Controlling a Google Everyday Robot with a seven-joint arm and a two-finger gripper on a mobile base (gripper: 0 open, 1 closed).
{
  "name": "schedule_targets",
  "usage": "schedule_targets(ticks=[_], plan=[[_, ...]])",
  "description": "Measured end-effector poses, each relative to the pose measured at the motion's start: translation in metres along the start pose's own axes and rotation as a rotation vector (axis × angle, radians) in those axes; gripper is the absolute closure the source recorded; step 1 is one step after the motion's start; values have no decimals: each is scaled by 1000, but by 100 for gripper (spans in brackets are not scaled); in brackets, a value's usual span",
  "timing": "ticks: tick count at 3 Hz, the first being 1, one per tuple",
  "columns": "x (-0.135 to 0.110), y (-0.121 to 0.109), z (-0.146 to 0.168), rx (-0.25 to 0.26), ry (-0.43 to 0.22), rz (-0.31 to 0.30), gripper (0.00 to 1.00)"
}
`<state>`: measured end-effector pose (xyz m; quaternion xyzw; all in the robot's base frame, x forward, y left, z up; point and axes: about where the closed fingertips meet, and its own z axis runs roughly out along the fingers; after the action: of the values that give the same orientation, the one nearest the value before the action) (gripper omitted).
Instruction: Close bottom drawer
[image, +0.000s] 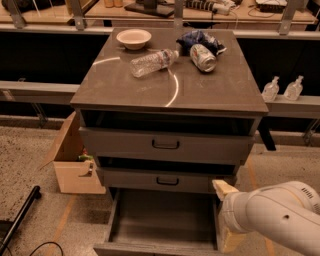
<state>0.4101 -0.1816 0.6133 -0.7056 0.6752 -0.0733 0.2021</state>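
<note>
Hovering by the right wall of the wide grey-brown bottom drawer (162, 217), which stands pulled fully out, the cream-tipped gripper (224, 190) seems mid-approach; it is fully open. Next, likely pushing the front inward.

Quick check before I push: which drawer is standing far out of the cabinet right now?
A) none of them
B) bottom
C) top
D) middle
B: the bottom drawer is pulled far forward with its inside in view, while the top drawer and middle drawer sit back; the gripper is at its right side.
</note>
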Motion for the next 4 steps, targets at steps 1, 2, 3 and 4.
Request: schedule_targets(ticks=[1,2,3,4], plan=[[3,-13,60,61,-61,-47,0],[-3,-41,134,101,-150,-45,0],[-2,-33,135,86,-149,-40,0],[0,-33,135,87,-139,-50,0]])
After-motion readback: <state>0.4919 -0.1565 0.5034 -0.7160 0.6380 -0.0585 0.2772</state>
